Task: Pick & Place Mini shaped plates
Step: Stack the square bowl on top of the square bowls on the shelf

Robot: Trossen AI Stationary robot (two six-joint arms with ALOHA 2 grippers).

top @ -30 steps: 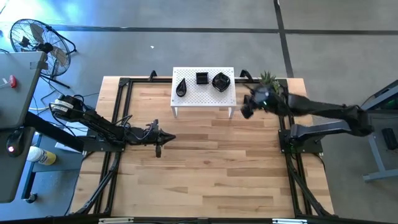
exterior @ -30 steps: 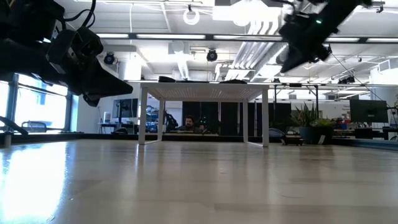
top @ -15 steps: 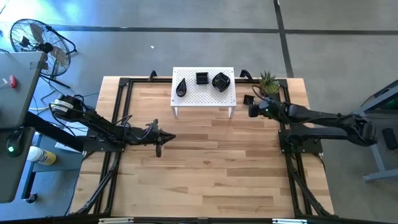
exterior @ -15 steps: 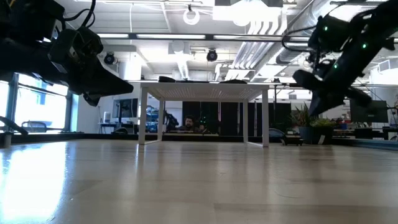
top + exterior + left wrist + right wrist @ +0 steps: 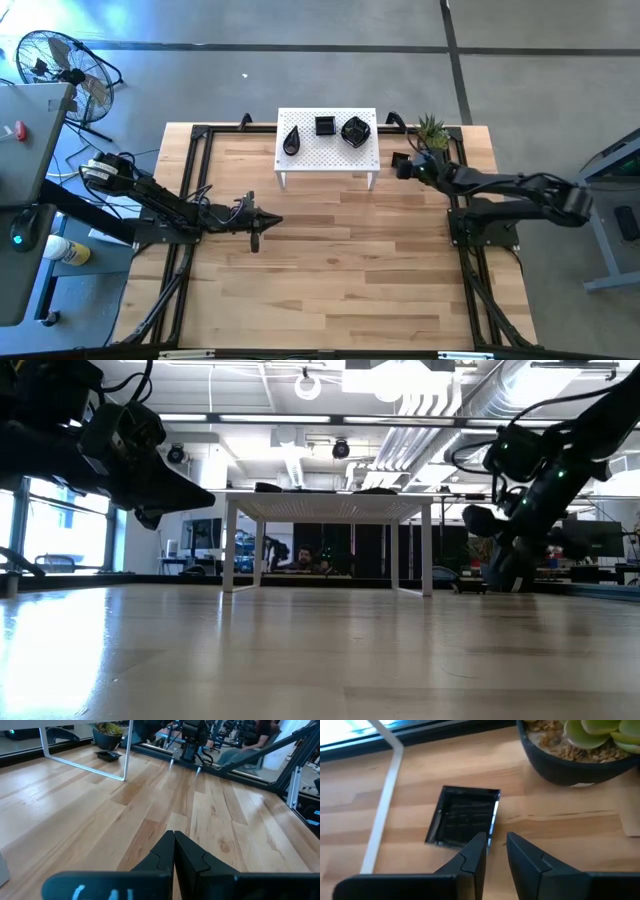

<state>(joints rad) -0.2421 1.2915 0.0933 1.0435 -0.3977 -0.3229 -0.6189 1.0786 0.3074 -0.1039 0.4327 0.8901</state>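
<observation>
A small black square plate (image 5: 465,815) lies flat on the table between the white stand's right leg and the potted plant (image 5: 580,745); it also shows in the high view (image 5: 399,159). Three more black plates rest on top of the stand (image 5: 327,150): a teardrop (image 5: 291,140), a square (image 5: 325,126) and a rounded one (image 5: 355,131). My right gripper (image 5: 496,840) is open by a narrow gap, low over the table at the plate's near edge (image 5: 403,168). My left gripper (image 5: 174,842) is shut and waits above the table's left middle (image 5: 254,236). My right gripper comes at the square plate slanting down from the near side. One fingertip (image 5: 479,842) stands at the plate's near right corner (image 5: 487,834). I cannot tell whether it touches the plate, which lies flat on the table.
The stand's thin white leg (image 5: 385,795) is close beside the plate on one side, the plant's dark pot (image 5: 570,767) on the other. Black frame rails (image 5: 200,170) line the table's sides. Bare wood spreads over the table's near half (image 5: 340,270).
My right gripper has come down from above the height of the stand's top to just above the table beside the plant, then shifted a little toward the far edge, up to the square plate. My left arm has kept still.
</observation>
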